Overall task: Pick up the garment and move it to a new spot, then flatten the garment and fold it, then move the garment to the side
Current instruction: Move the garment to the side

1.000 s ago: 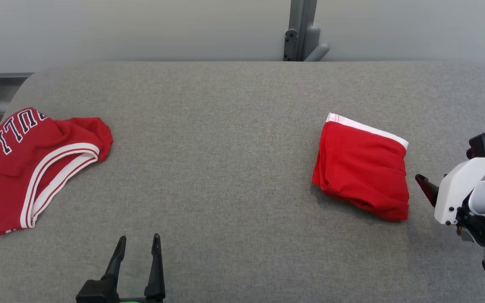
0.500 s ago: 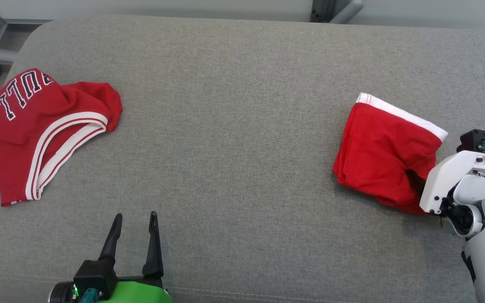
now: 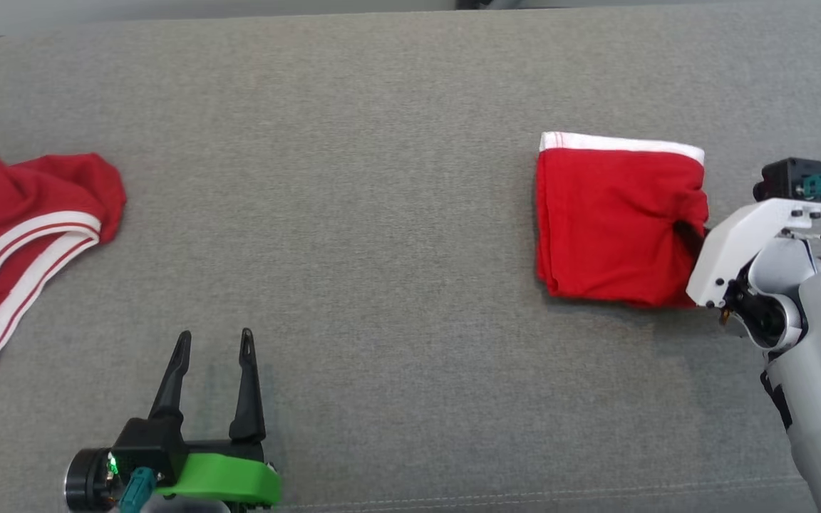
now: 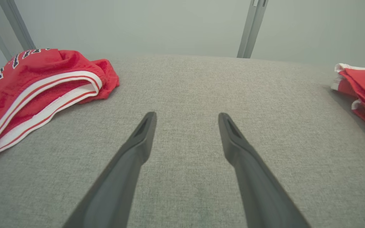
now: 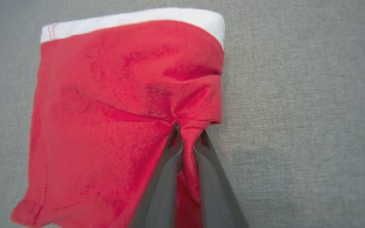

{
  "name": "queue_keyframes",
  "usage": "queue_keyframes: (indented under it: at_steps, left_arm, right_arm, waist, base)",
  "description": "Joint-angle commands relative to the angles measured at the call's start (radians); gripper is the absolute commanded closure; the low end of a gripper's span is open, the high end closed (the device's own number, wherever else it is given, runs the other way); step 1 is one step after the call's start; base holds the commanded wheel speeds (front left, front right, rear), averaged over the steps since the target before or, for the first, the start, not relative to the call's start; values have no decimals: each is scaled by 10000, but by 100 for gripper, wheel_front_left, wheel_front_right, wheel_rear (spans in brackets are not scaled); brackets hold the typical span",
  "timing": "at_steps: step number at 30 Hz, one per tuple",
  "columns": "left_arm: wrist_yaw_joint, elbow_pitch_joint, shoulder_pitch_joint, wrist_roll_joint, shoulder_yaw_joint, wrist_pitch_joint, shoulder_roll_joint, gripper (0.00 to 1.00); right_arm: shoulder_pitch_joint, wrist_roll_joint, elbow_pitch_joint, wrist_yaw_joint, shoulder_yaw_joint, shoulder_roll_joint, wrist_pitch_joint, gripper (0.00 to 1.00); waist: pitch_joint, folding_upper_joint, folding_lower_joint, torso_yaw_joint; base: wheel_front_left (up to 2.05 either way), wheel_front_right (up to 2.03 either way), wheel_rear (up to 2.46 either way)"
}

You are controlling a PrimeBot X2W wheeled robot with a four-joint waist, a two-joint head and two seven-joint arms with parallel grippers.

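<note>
Head view: you are seeing the folded red garment (image 3: 613,221) lying at 3 o'clock; the right gripper (image 3: 683,229) is pinching its edge, tips hidden in cloth. The left gripper (image 3: 214,342) is standing wide at 7 o'clock.

Left wrist view: the frame is cutting the jersey (image 4: 36,79) at 9 o'clock.

Right wrist view: closed jaws are squeezing one red fold.

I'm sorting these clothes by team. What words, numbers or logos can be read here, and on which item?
Red jersey: dark block letters with white outlines. They are cut off at the picture's edge in the head view and sharply slanted in the left wrist view, so no word can be read.
Folded red garment: no text or logo shows on it, just a plain white band.
</note>
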Motion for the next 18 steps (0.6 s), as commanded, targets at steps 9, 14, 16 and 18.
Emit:
queue_keyframes:
  at_steps: [9,14,16,18]
  left_arm:
    - [-364,250,-1624,688,-99,-25,368,0]
    - [-531,513,-2357,976,-377,-17,560,0]
    - [-497,472,-2522,1017,-357,-15,632,0]
    - [-449,384,-2633,1041,-326,-15,690,0]
  right_arm:
    - [-1790,-270,272,-6,975,-194,-1176,100]
    - [-2797,-606,1006,-3,1094,-638,-1829,100]
    - [-3207,-661,1287,-6,976,-965,-2015,100]
    - [-3553,-739,1594,-6,890,-1226,-2148,100]
  waist:
    - [1960,0,0,-3251]
    - [2491,0,0,-3181]
    - [2678,0,0,-2991]
    - [2844,0,0,-2773]
  base:
    - [0,0,0]
    - [0,0,0]
    - [0,0,0]
    - [0,0,0]
